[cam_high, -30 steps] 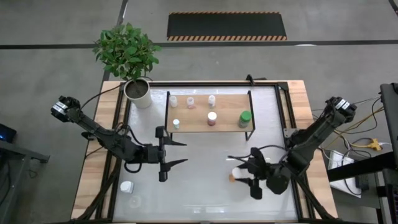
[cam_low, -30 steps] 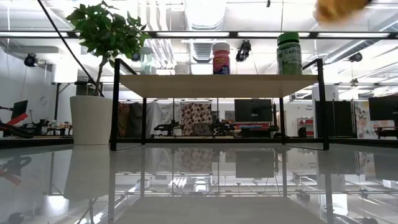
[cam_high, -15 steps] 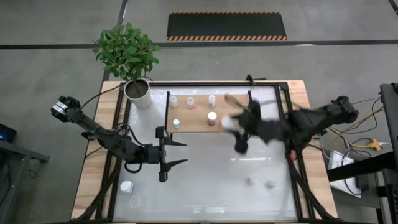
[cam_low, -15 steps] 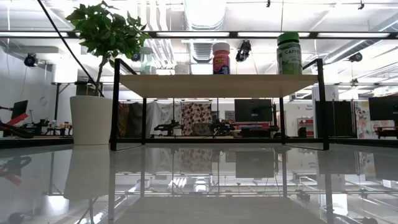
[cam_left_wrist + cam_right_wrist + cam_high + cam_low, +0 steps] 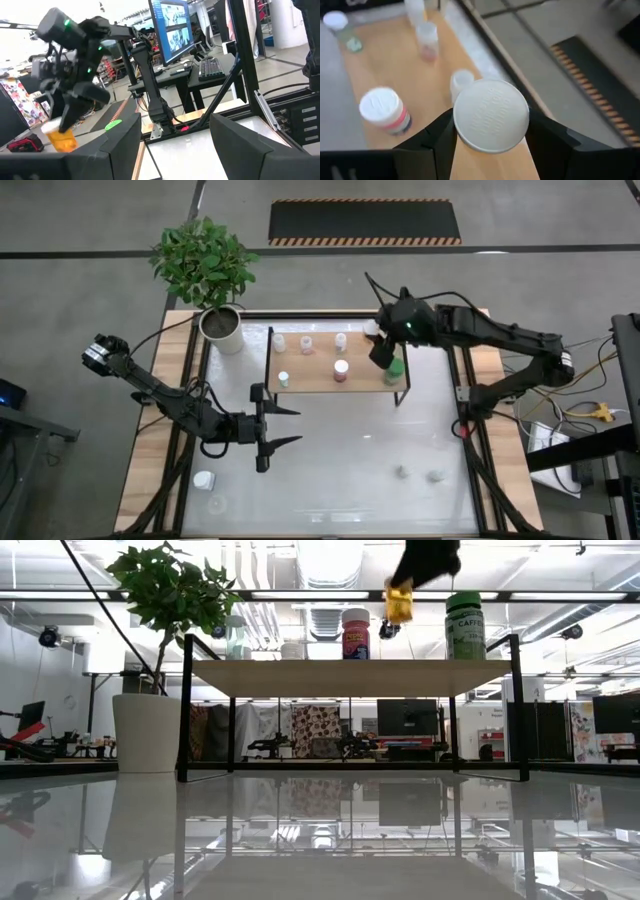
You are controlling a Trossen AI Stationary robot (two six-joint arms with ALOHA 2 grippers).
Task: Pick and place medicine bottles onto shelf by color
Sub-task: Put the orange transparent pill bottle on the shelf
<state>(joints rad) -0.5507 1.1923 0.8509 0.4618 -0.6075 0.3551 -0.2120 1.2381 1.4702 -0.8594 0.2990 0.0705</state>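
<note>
My right gripper [image 5: 380,345] is shut on the orange bottle [image 5: 400,605] and hovers above the far right part of the shelf [image 5: 320,380], a light-wood board on a black frame. Standing on the board are three pale bottles in the far row [image 5: 307,343], a small green-and-white one [image 5: 283,378], a red-labelled one [image 5: 341,370] and a green-capped one [image 5: 394,370]. My left gripper [image 5: 285,427] is open and waits over the table, left of centre. Several small bottles stand loose on the table near its near edge [image 5: 204,480] [image 5: 400,472] [image 5: 435,476]. My right gripper pinches the orange bottle between its two fingers [image 5: 440,137] at its upper end, on either side of the white cap [image 5: 491,115]. The fingers come from above, pointing down. The bottle [image 5: 60,140] hangs below them, slightly tilted, lifted clear above the shelf board.
A plant in a white pot [image 5: 221,328] stands at the table's far left corner, beside the shelf. The glossy table top [image 5: 330,470] has a black border. Between the shelf and the near edge lies open room.
My right gripper, shut on the orange bottle, has swung from the table's near right toward the far edge and now hangs over the far right part of the shelf. The bottle has travelled with it, off the table the whole time.
</note>
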